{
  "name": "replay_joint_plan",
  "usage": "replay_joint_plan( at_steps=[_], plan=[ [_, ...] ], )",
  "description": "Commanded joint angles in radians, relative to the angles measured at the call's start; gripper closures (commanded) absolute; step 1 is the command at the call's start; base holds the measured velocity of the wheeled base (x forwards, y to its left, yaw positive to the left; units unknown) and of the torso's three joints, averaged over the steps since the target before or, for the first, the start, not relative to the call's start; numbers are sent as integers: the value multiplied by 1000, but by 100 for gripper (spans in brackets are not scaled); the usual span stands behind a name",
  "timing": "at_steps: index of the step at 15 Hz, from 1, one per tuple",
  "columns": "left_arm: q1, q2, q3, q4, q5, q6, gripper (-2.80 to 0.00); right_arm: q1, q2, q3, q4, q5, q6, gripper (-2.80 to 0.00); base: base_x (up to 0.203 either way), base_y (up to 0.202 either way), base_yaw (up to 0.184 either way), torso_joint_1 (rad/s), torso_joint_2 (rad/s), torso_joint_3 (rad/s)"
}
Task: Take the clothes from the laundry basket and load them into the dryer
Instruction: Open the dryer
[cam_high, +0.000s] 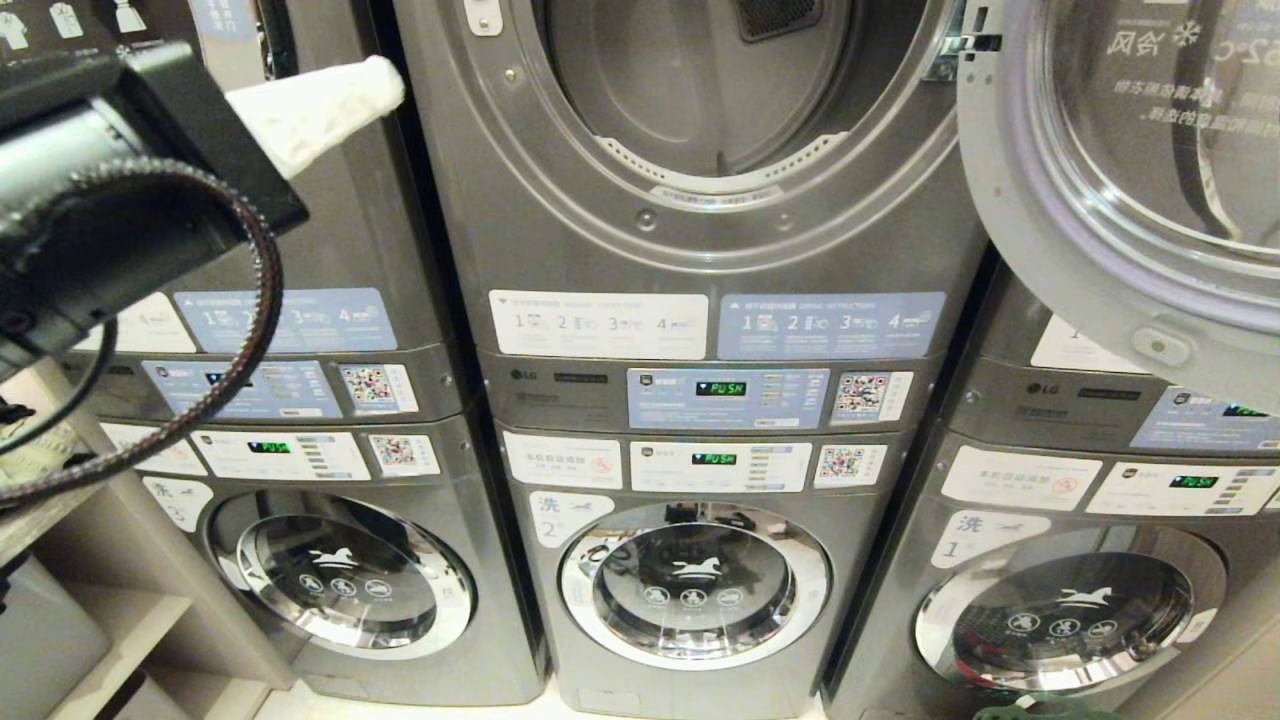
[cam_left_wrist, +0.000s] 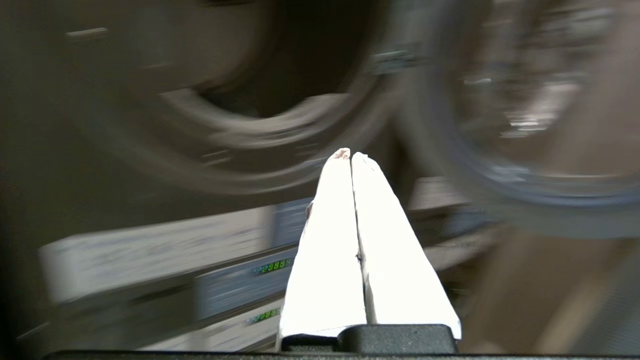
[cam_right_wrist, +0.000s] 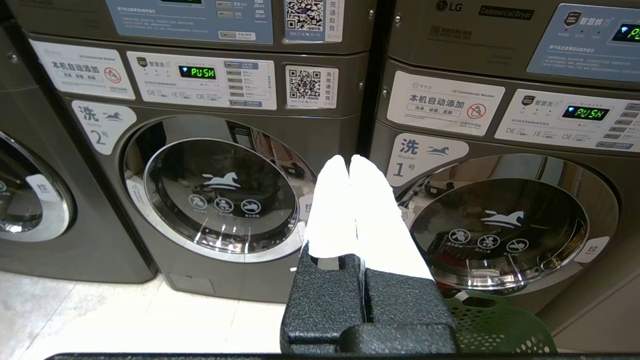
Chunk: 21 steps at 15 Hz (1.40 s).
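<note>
The middle dryer (cam_high: 560, 230) stands with its round drum mouth (cam_high: 700, 90) uncovered; no clothes show inside it. Its glass door (cam_high: 1130, 170) hangs swung out to the right. My left gripper (cam_high: 385, 85) is raised at the upper left, left of the drum mouth, its white fingers shut with nothing between them. The left wrist view has that gripper (cam_left_wrist: 351, 154) aimed at the blurred drum rim (cam_left_wrist: 240, 125). My right gripper (cam_right_wrist: 349, 160) hangs low before the washers, shut and empty. The green laundry basket (cam_right_wrist: 500, 325) sits on the floor beside it. Clothes are out of view.
Closed washers (cam_high: 690, 585) sit under each dryer, with control panels (cam_high: 725, 395) between them. A second stack (cam_high: 320, 570) stands at the left and a third (cam_high: 1070, 610) at the right. Wooden shelving (cam_high: 90, 630) is at the far left. My left arm's cable (cam_high: 250, 330) loops down.
</note>
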Motion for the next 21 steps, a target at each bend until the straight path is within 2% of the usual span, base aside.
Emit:
replay_joint_plan(
  at_steps=[1, 2, 3, 6, 8, 11, 13, 16, 19, 21],
  plan=[
    [298, -11, 163, -3, -10, -8, 0, 0, 1, 2, -1, 1, -1, 0, 0, 0, 0, 0, 0, 0],
    [371, -43, 283, -3, -14, -10, 0, 0, 2, 2, 0, 1, -1, 0, 0, 0, 0, 0, 0, 0],
    [401, -97, 408, -4, -17, -5, 0, 0, 1, 2, 1, 1, -1, 0, 0, 0, 0, 0, 0, 0],
    [427, -384, 760, 1, -19, 67, 0, 0, 0, 2, 1, 1, -1, 0, 0, 0, 0, 0, 0, 0],
    [439, -607, 898, 85, -16, 106, 0, 0, 2, 2, 1, 1, -1, 0, 0, 0, 0, 0, 0, 0],
    [450, -914, 949, 353, -12, 150, 0, 0, 2, 2, -1, 1, -1, 0, 0, 0, 0, 0, 0, 0],
    [456, -1008, 970, 449, -7, 164, 0, 0, 1, 2, -1, 1, -1, 0, 0, 0, 0, 0, 0, 0],
    [513, -1024, 982, 425, -29, 176, 0, 0, 2, 2, -1, 1, -1, 0, 0, 0, 0, 0, 0, 0],
    [538, -1127, 983, 449, -42, 180, 0, 0, 0, 2, -1, 1, -1, 0, 0, 0, 0, 0, 0, 0],
    [539, -1253, 982, 473, -31, 179, 0, 0, 1, 2, -1, 1, -2, 0, 0, 0, 0, 0, 0, 0]
  ],
)
